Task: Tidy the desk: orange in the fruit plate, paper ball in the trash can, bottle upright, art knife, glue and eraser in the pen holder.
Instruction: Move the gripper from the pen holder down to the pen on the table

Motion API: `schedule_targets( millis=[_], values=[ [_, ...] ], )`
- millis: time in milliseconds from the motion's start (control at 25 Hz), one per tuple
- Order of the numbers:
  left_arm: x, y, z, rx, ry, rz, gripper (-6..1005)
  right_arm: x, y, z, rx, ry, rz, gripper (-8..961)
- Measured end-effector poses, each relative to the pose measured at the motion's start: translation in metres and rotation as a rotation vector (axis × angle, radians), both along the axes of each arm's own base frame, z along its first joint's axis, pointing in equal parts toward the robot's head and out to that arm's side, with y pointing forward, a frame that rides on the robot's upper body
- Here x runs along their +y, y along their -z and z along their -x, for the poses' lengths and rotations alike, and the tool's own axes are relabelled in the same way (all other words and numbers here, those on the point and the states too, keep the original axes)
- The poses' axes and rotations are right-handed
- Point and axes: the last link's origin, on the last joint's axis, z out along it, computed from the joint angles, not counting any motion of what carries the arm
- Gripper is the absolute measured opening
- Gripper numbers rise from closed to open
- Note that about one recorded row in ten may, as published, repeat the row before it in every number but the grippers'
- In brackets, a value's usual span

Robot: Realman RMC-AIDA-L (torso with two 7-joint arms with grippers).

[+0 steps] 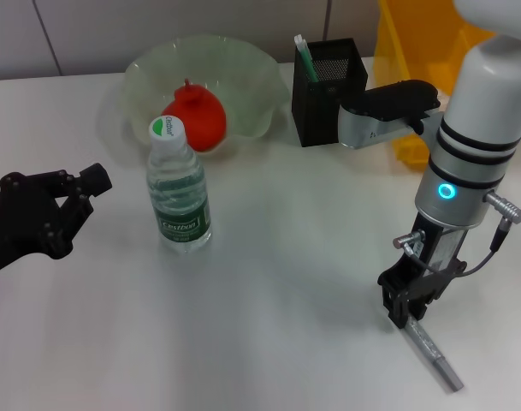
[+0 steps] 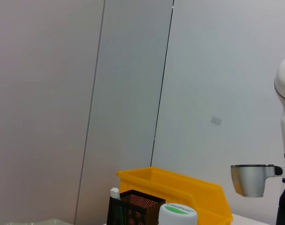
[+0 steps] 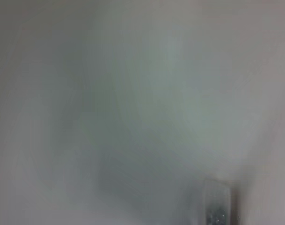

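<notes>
Head view, sweeping from the left: the black left gripper (image 1: 76, 193) hangs idle over the near-left of the white desk (image 1: 269, 257), its fingers closed with nothing between them. Just right of it stands the small clear plastic water bottle (image 1: 179, 193), upright, white cap on. Behind it, the pale green ruffled fruit plate (image 1: 243, 73) already cradles the red-orange orange (image 1: 196, 117). Further right, the square black mesh pen holder (image 1: 330, 90) sits at the far edge, a green-and-white stick poking from it, the bright yellow trash can (image 1: 405, 86) beside it. Near right, the right gripper (image 1: 411, 312) is down at the desk, on the upper end of the slim grey art knife (image 1: 431, 349); its fingers have closed on it. That knife looks light, stiff and slick, so I'd grip mid-body, across its narrow sides.
</notes>
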Motion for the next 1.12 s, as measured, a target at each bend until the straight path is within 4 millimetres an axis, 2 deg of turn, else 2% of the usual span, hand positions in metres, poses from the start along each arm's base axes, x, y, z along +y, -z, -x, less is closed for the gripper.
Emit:
schedule_targets(
  millis=[640,1120],
  values=[
    [-0.0006,-0.0003,-0.0002,-0.002,0.003,0.001,26,0.0003,-0.0001,-0.0005,-0.004,-0.002,-0.001,216],
    [-0.0013,-0.0003,0.0004,-0.002,0.001,0.001,26,0.0003,-0.0008,-0.0015,-0.006,0.001,-0.001,148]
  ],
)
